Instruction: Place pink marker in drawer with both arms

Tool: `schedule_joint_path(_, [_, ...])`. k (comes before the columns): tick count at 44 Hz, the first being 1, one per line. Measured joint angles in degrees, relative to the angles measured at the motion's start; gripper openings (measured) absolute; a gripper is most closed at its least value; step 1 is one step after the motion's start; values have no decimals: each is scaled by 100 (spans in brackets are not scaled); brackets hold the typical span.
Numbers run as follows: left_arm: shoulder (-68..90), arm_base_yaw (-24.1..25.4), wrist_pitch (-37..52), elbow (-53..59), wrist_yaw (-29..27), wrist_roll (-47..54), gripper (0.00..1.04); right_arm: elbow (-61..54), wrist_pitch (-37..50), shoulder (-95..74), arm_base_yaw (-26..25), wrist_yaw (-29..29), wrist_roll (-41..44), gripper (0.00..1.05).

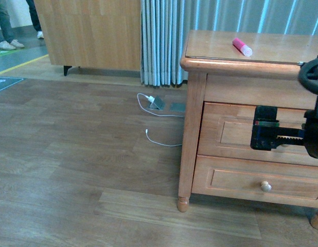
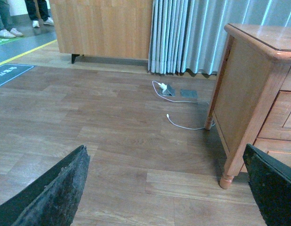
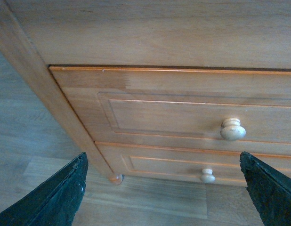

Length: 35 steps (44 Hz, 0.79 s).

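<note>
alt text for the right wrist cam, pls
The upper drawer of a light wooden dresser fills the view, shut, its round knob untouched. The right gripper faces it with black jaws wide open and empty; the lower drawer and wood floor lie below it.

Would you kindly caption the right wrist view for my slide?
Right jaws open, facing the closed upper drawer and its round knob.

Home-like test room: wooden dresser, pleated grey curtain, plank floor, green floor sign, bystanders' legs.
</note>
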<state>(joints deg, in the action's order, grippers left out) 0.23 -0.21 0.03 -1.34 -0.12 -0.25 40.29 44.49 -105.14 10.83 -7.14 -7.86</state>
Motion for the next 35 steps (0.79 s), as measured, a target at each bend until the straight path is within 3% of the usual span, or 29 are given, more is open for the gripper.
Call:
schedule_joint_path(15, [0, 0, 0, 0, 0, 0, 99, 1268, 417, -1749, -343, -254, 208, 96])
schedule_joint_path(35, [0, 0, 0, 0, 0, -2, 99, 1860, 487, -2396, -660, -337, 343, 96])
